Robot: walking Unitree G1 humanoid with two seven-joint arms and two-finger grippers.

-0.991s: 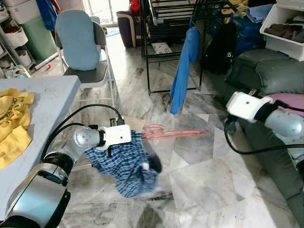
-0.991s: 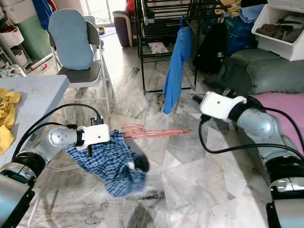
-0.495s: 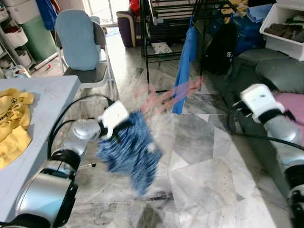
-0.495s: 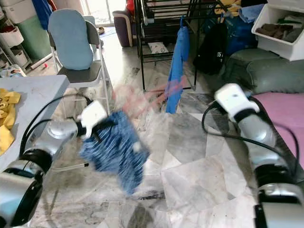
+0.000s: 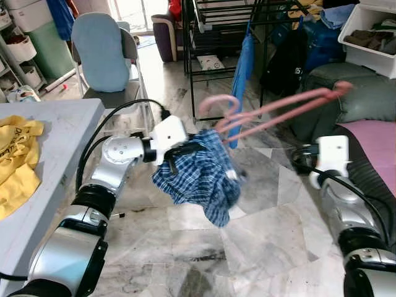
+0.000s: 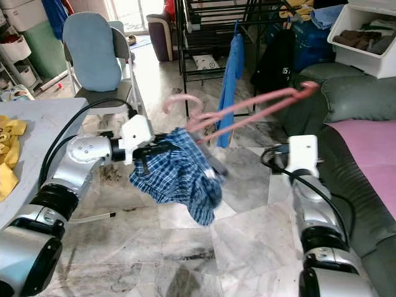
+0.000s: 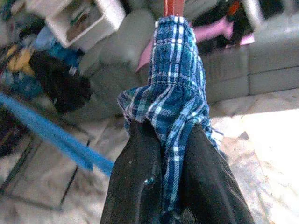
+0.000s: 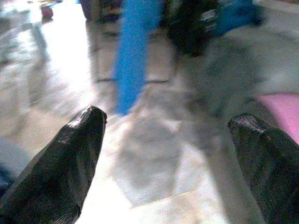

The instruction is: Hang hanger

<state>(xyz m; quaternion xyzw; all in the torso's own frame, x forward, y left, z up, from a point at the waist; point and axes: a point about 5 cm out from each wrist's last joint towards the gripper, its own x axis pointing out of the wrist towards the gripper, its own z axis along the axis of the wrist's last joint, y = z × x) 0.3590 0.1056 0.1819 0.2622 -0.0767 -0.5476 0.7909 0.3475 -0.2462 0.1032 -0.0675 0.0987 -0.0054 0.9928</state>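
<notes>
A pink hanger [image 5: 278, 106] slants up to the right in mid-air, its hook [image 5: 216, 104] toward the black drying rack [image 5: 192, 55]. A blue plaid garment [image 5: 198, 173] hangs bunched from its lower end. My left gripper [image 7: 168, 128] is shut on that garment, and the hanger's red bar [image 7: 174, 7] shows just beyond the cloth. My left arm [image 5: 124, 154] is stretched out at mid height over the floor. My right gripper [image 8: 166, 116] is open with nothing between its fingers, low on the right near the sofa.
A blue garment [image 5: 244, 68] hangs on the rack. A chair with a light blue cushion [image 5: 105, 55] stands at the back left. A grey table [image 5: 55, 124] with a yellow cloth [image 5: 15, 154] is at my left. A grey-green sofa [image 5: 365, 93] and a white bin [image 5: 371, 31] are on the right.
My left arm has swung the garment and hanger up from about table height, and the hanger now tilts upward to the right. My right arm has drawn back and lowered.
</notes>
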